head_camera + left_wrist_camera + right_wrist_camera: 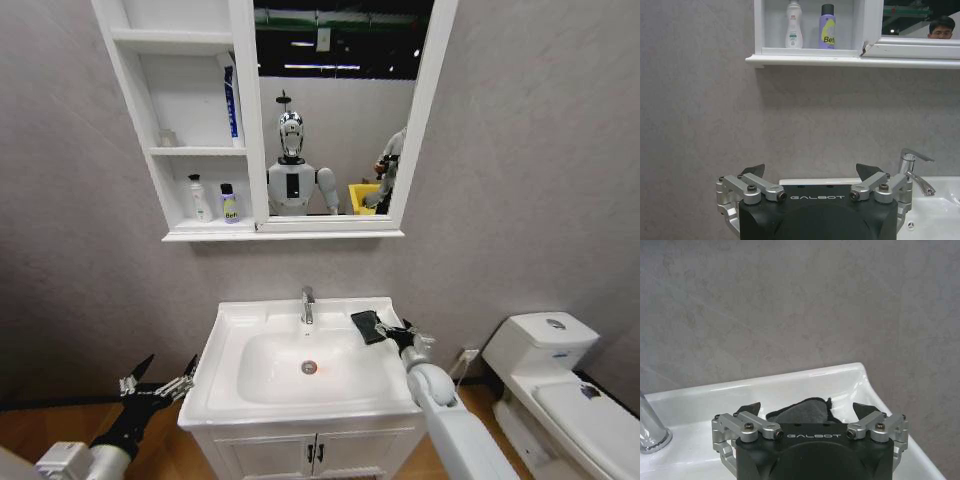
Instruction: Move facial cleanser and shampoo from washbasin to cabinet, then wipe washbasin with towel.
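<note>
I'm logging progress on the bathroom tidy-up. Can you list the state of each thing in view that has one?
White ceramic washbasin: bowl bare, faucet off.
Small near-black folded towel: lying on the basin's back right rim.
White bottle and purple bottle: upright on the white wall cabinet's bottom shelf.
Right gripper: open, at the towel.
Left gripper: open, left of the basin.

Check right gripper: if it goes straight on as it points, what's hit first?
Most likely the towel, lying on the washbasin rim right between the open right gripper fingers. Behind it is the wall. Depth is unclear.
</note>
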